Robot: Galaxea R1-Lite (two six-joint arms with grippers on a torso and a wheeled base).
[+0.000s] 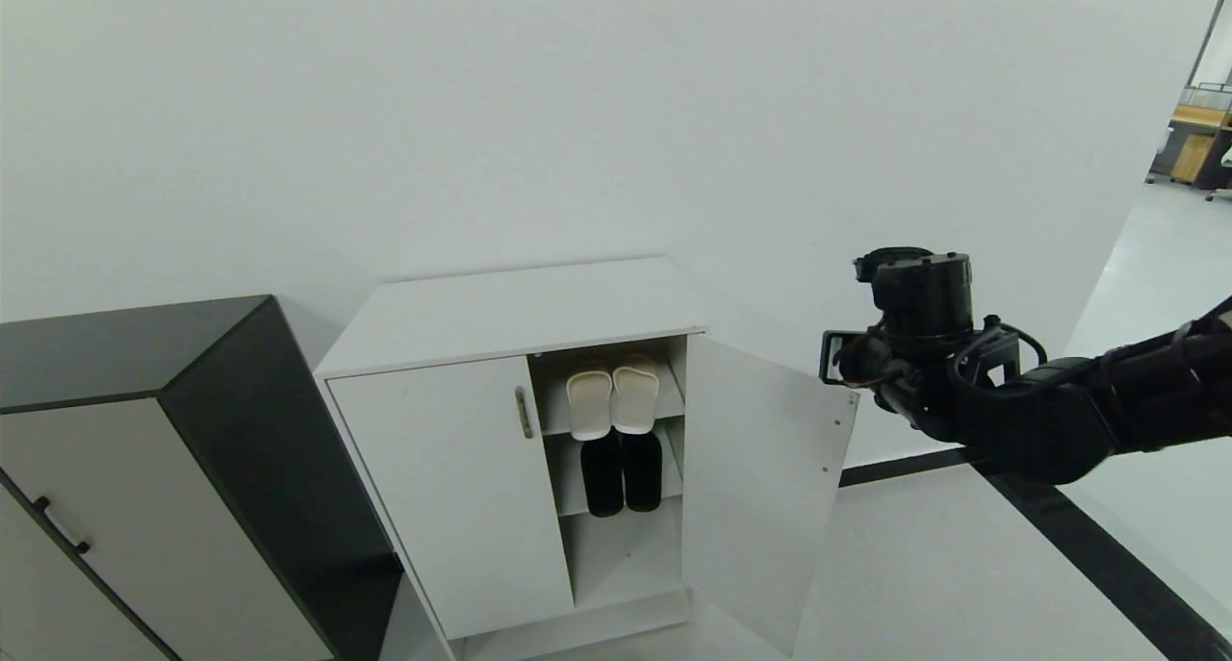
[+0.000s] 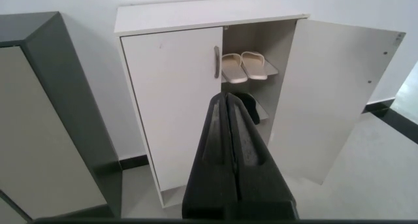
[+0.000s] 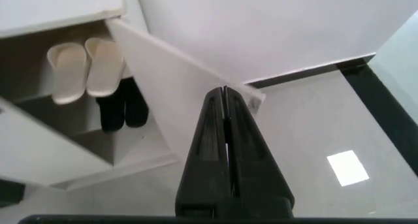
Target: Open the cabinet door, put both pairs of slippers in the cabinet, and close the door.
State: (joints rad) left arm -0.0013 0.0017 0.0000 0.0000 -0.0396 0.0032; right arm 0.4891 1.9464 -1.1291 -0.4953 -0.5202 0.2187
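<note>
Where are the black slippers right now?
In the head view, the black slippers sit on the middle shelf of the white cabinet, right under the white slippers, beside the open door.

No readable text, labels, numbers or signs anywhere

2 cabinets: 1 white cabinet (image 1: 510, 310), 1 dark cabinet (image 1: 241, 449). 2 doors on the white one: 1 open door (image 1: 760, 488), 1 closed door (image 1: 452, 488) with 1 handle (image 1: 523, 412). 2 pairs of slippers, 4 in all: 1 cream pair (image 1: 612, 401), 1 black pair (image 1: 622, 470). 2 end effectors: 1 left end effector (image 2: 226, 96), 1 right end effector (image 3: 225, 91).
</note>
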